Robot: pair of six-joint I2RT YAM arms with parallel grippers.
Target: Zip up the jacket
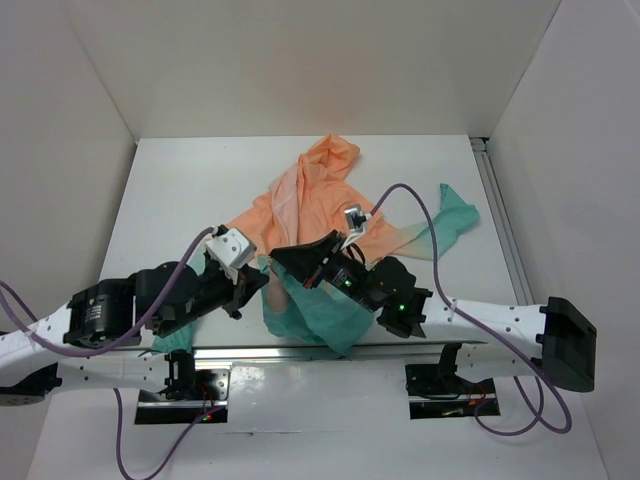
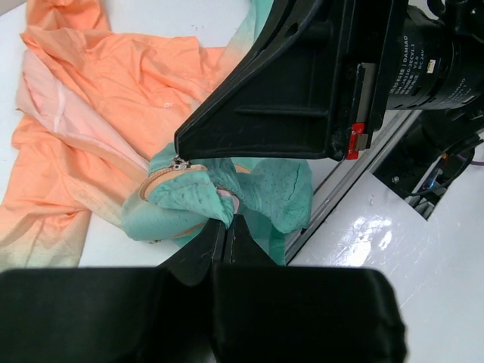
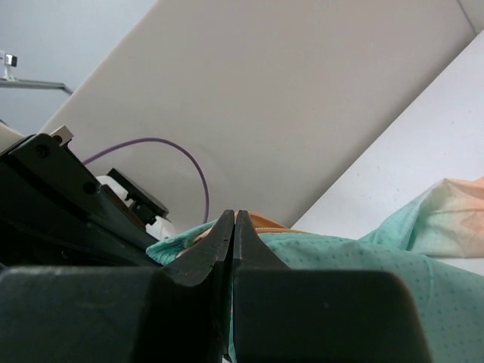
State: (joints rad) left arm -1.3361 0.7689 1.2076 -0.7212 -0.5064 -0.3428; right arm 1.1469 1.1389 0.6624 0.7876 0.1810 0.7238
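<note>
White desk (image 1: 170, 200) holds the thin peach-and-teal hooded jacket (image 1: 310, 195), crumpled, teal hem nearest the arm bases. Your left tool (image 2: 227, 227) pinches that hem. Your right tool (image 3: 233, 219) is closed by the small metal zipper slider (image 2: 178, 161), grip unclear. Next, draw the slider upward with the hem taut.

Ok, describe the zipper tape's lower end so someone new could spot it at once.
On the white table the jacket lies crumpled, peach-orange at the far side, teal toward the arms. The teal hem is bunched at the near edge, pinched in the left end effector. Beside that pinch, the zipper tape is a curved orange strip, the only orange against the teal.
</note>
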